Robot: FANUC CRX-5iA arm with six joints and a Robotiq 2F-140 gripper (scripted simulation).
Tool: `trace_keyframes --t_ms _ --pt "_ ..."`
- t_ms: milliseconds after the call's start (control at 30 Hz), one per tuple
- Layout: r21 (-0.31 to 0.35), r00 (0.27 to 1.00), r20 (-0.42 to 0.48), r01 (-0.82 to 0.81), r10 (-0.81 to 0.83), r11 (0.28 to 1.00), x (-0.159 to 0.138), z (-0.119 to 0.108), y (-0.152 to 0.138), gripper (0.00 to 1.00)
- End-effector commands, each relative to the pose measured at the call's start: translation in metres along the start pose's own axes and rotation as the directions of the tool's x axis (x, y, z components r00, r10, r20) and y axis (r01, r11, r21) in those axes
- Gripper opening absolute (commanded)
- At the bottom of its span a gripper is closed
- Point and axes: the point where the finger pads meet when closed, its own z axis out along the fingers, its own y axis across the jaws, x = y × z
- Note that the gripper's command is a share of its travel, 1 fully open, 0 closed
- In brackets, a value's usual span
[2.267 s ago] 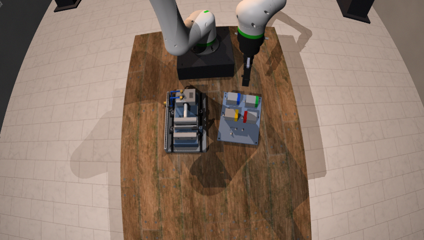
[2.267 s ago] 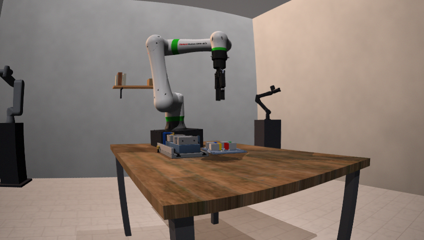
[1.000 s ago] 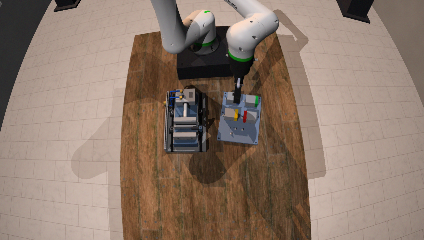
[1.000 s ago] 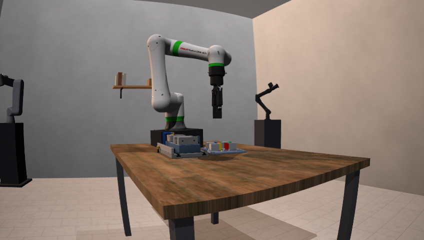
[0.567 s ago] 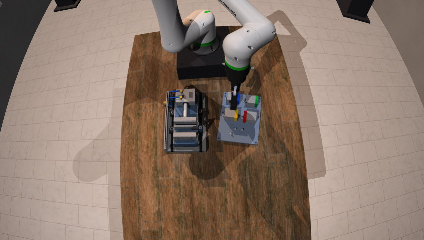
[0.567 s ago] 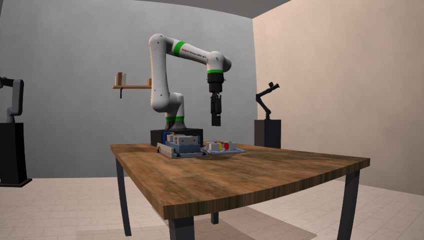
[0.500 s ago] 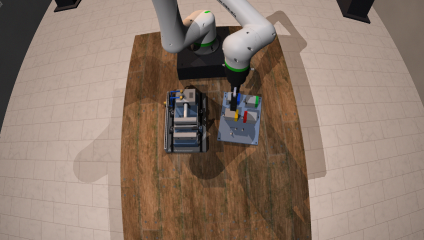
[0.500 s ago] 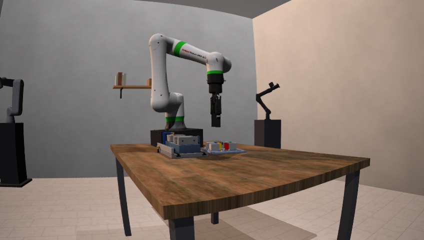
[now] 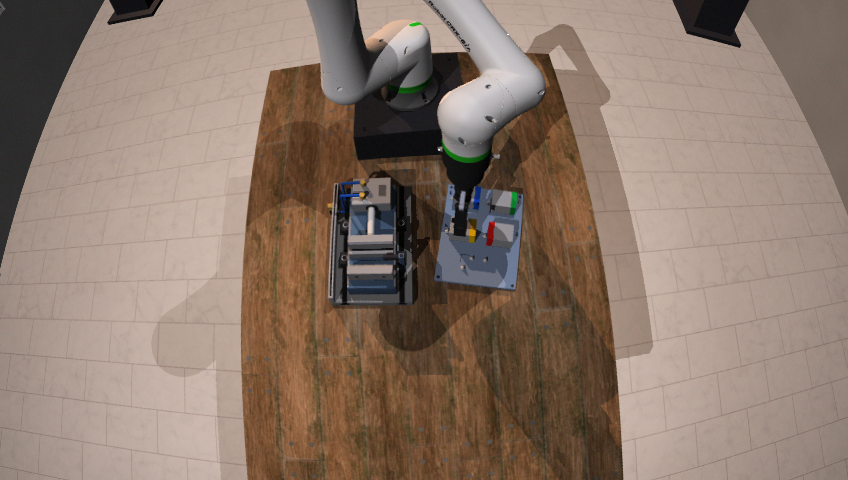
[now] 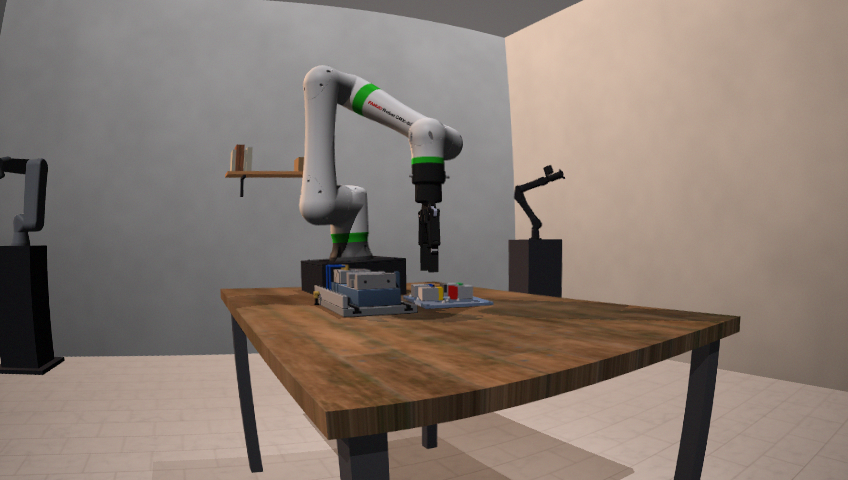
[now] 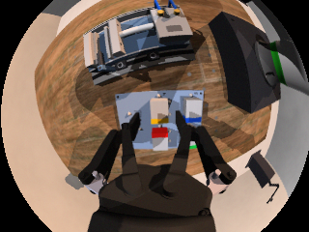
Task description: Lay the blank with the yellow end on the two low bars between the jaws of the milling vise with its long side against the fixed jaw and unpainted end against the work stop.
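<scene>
The blank with the yellow end (image 9: pixel 464 229) lies on the blue-grey plate (image 9: pixel 479 245), in its near left spot; it also shows in the wrist view (image 11: pixel 157 110) and in the side view (image 10: pixel 429 292). My gripper (image 9: pixel 458 221) hangs straight above this blank, clearly off the plate in the side view (image 10: pixel 428 265). Its fingers are part open and hold nothing. The milling vise (image 9: pixel 371 243) stands left of the plate, with its hoses at the far end and the fixed jaw (image 9: pixel 370 273) at the near end. The gap between the jaws holds nothing.
The blue-end blank (image 9: pixel 474 196), the green-end blank (image 9: pixel 505 202) and the red-end blank (image 9: pixel 498 233) lie on the same plate. Small pins (image 9: pixel 474 259) stand on the plate's near part. The robot's black base (image 9: pixel 404 121) is behind the vise and the plate.
</scene>
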Motion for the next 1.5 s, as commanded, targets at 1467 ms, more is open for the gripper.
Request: trace_keyframes --t_ms 1467 --pt "0.001 1.000 0.001 0.000 0.000 1.000 -0.004 -0.014 0.003 0.54"
